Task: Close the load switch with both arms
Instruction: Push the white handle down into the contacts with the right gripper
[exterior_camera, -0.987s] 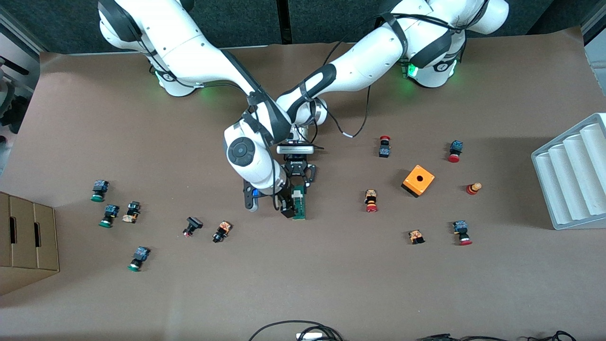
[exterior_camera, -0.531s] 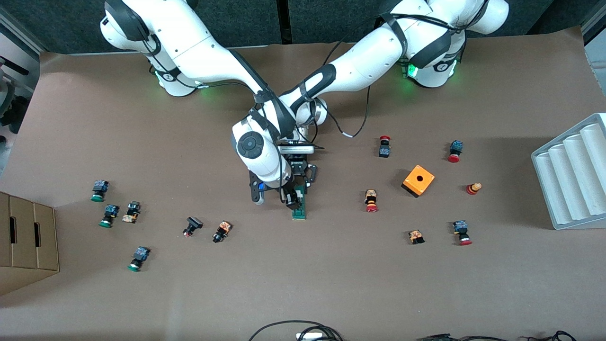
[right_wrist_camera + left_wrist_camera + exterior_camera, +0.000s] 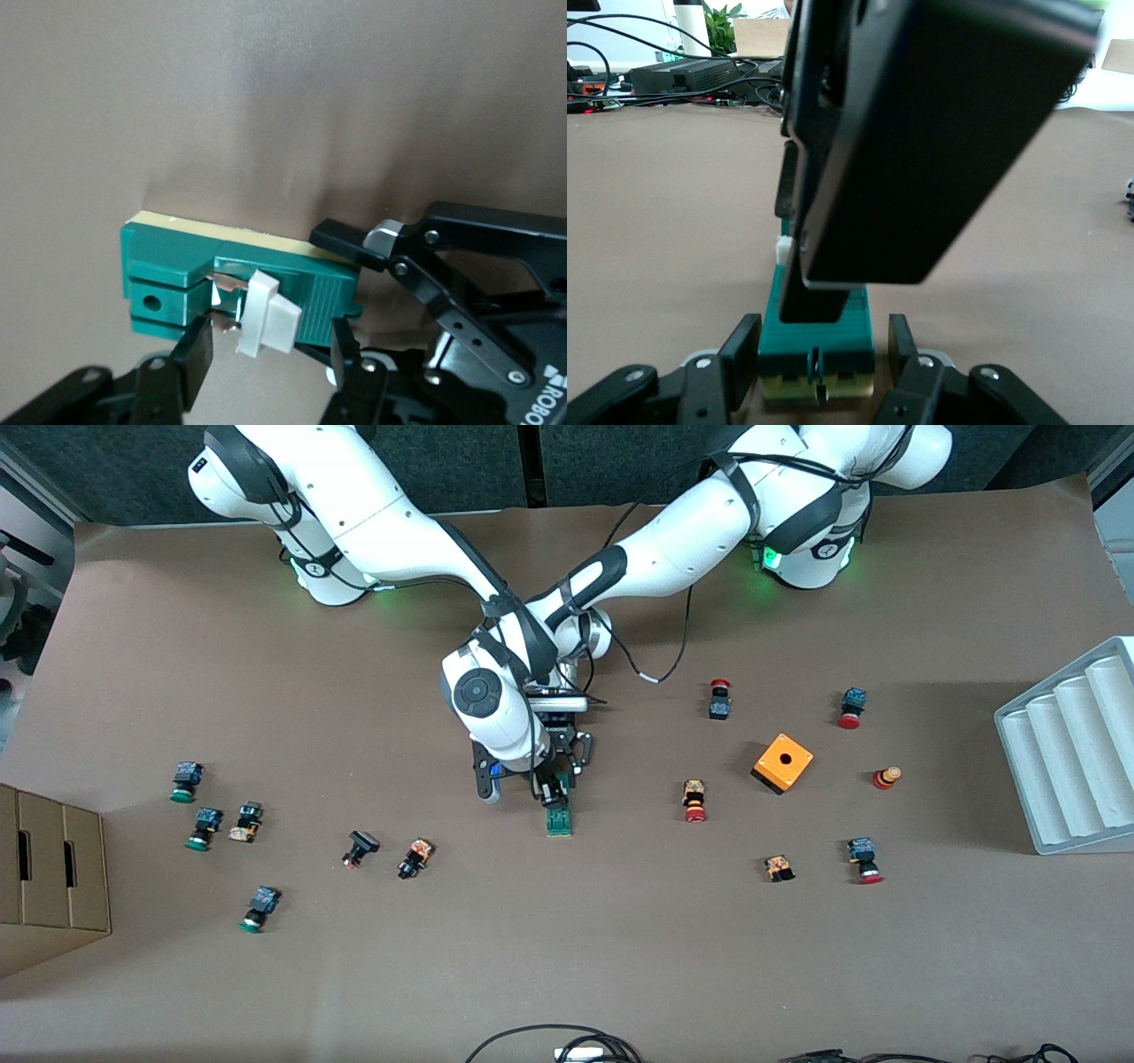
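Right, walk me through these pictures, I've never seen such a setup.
Two white robot arms stand at a brown table. One picture looks down from high across the table; the other two come from cameras on the arms' wrists. The left gripper is open around one end of the load switch, a small green block lying mid-table. The right gripper straddles its white slider, one finger on either side. Scattered around lie small red- and green-capped push buttons, an orange box, a cardboard box and a grey tray.
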Available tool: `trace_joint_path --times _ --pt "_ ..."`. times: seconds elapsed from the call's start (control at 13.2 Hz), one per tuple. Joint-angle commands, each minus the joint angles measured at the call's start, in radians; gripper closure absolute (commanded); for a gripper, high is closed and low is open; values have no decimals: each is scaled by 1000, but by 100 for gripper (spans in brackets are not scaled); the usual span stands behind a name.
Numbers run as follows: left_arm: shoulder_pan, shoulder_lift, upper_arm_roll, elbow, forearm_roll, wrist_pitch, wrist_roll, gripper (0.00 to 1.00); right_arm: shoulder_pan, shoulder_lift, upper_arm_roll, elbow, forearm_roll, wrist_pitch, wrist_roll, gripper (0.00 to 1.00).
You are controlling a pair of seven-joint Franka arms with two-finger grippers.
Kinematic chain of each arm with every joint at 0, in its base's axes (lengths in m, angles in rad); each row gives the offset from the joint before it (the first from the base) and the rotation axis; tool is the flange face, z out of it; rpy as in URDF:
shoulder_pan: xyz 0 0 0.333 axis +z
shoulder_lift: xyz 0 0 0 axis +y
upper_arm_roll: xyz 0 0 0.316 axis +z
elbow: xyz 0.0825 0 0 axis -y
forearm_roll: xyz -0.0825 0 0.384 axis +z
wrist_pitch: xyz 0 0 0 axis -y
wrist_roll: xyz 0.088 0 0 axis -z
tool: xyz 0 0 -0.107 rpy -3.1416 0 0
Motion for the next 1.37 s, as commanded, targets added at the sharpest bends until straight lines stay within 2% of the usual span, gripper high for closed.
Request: trace_joint_path --times 0.0,0.3,1.29 --pt "-24 21 12 16 36 -34 -20 35 8 2 -9 -12 32 36 -5 40" --pt "-24 21 12 16 36 -34 -20 35 0 3 -9 -7 32 44 -7 50" --pt "-24 21 12 16 36 -34 -22 35 -23 -3 -17 51 73 -2 -7 51"
